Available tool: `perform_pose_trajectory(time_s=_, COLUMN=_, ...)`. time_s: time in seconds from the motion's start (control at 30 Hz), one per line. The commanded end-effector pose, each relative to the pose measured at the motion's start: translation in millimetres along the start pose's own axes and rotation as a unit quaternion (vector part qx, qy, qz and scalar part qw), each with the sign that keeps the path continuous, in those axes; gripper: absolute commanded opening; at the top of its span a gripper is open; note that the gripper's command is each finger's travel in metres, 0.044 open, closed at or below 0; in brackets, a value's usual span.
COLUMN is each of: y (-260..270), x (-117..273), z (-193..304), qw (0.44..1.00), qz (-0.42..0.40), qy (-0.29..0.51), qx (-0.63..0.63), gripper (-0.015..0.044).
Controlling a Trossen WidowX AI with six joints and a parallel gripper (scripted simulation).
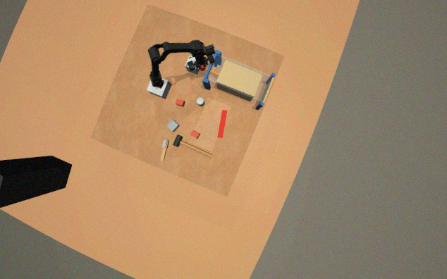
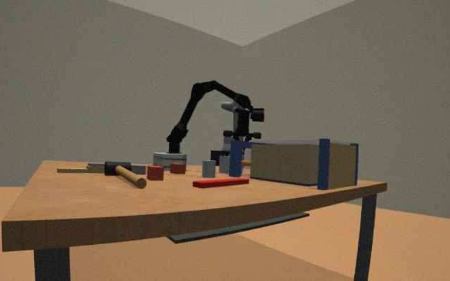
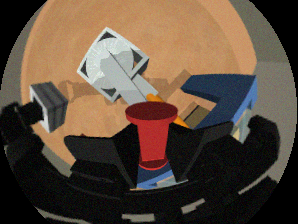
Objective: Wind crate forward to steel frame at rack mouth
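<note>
My gripper (image 1: pixel 202 67) (image 3: pixel 148 119) is shut on the red knob of the winch handle, with one black finger on each side. The handle's grey crank arm (image 3: pixel 122 75) runs from the knob to the middle of the pale winch (image 3: pixel 93 62); the key itself is hidden. An orange strap (image 1: pixel 215 73) (image 2: pixel 246 163) (image 3: pixel 181 121) leads to the crate. The tan-topped crate (image 1: pixel 241 77) (image 2: pixel 284 163) sits flat inside the clear-panelled cubby. A small gap shows between its front and the blue steel frame (image 1: pixel 206 82) (image 2: pixel 235 160) (image 3: pixel 220 90) at the rack mouth.
A pale cylinder (image 1: pixel 200 101) (image 2: pixel 209 169), a red block (image 1: pixel 180 102) and a red bar (image 1: pixel 222 124) (image 2: pixel 221 183) lie beside the rack. Farther off are a grey block (image 1: pixel 173 125), another red block (image 1: pixel 194 134), a mallet (image 1: pixel 195 148) and a brush-like tool (image 1: pixel 164 149).
</note>
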State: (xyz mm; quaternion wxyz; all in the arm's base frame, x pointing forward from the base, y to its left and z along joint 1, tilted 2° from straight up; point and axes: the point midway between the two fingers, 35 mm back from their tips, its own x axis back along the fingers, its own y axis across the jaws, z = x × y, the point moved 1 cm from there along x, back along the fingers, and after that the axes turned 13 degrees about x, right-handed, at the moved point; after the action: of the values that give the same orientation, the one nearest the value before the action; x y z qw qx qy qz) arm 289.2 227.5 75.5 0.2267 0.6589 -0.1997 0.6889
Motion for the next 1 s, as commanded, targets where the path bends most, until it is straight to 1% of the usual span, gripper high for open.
perform_pose_trajectory(time_s=0.0, y=-15.9, x=0.7, z=-10.6, qw=1.000, qz=0.016, qy=-0.007, qx=0.008, gripper=0.0000)
perform_pose_trajectory(time_s=0.97, y=-39.5, x=2.2, z=-32.8, qw=1.000, qz=0.017, qy=-0.008, qx=0.008, gripper=0.0000)
